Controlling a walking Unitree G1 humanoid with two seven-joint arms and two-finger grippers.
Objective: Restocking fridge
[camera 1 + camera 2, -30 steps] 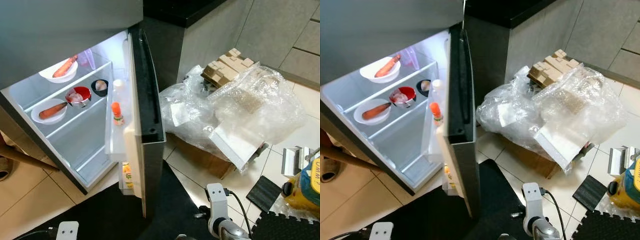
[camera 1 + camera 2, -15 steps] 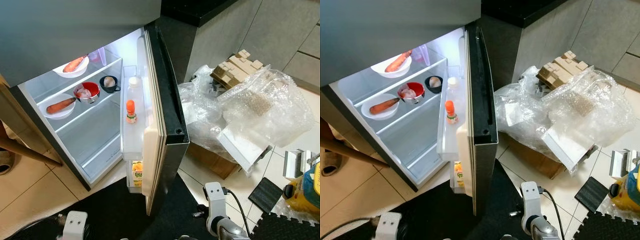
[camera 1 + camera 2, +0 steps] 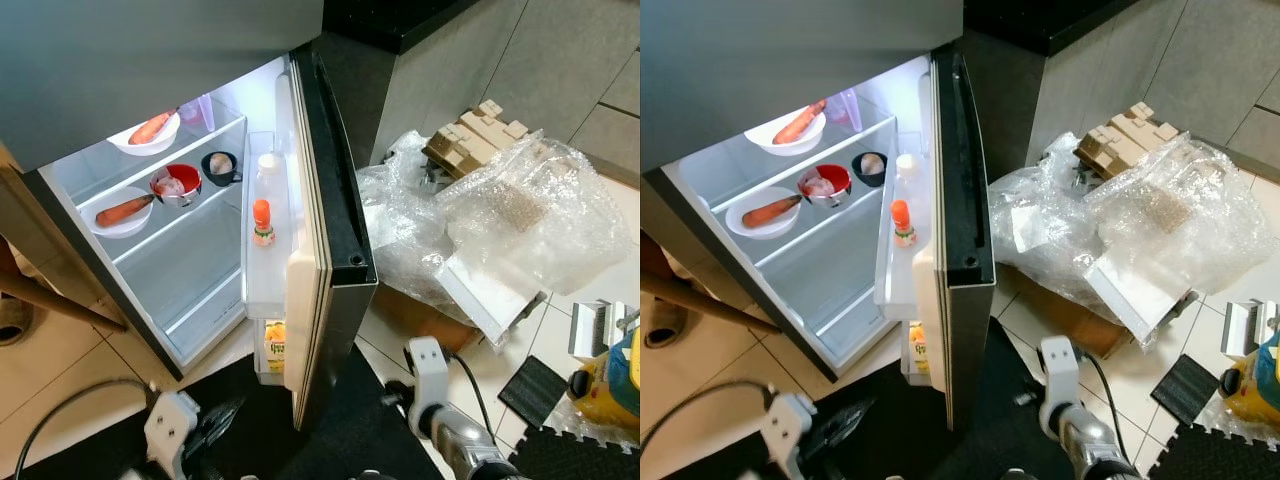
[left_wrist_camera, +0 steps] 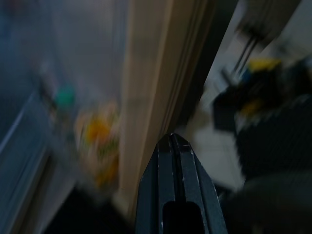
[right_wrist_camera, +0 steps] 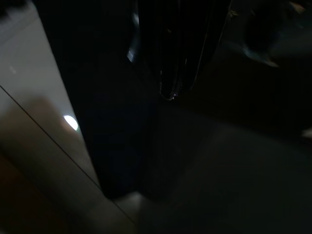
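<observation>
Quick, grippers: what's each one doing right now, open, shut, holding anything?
Left gripper: jaws shut, holding nothing, low by the open fridge door.
Right gripper: jaws look shut and empty in a very dark wrist view.

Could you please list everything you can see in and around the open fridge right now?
Open fridge door: 1, dark, swung out towards the robot.
White plates with a carrot: 2, one on the upper shelf, one on the shelf below.
Red bowl: 1, lower shelf.
Black cup holding an egg: 1, beside the red bowl.
White-capped clear bottle: 1, upper door rack.
Small orange-capped bottle: 1, same rack.
Orange juice carton: 1, lower door rack.
Clear plastic wrap heap: 1, on the floor right of the door.
Brown cardboard pulp trays: stack, behind the heap.
Left gripper: black, low before the door, shut.
Right gripper: dark, low.
</observation>
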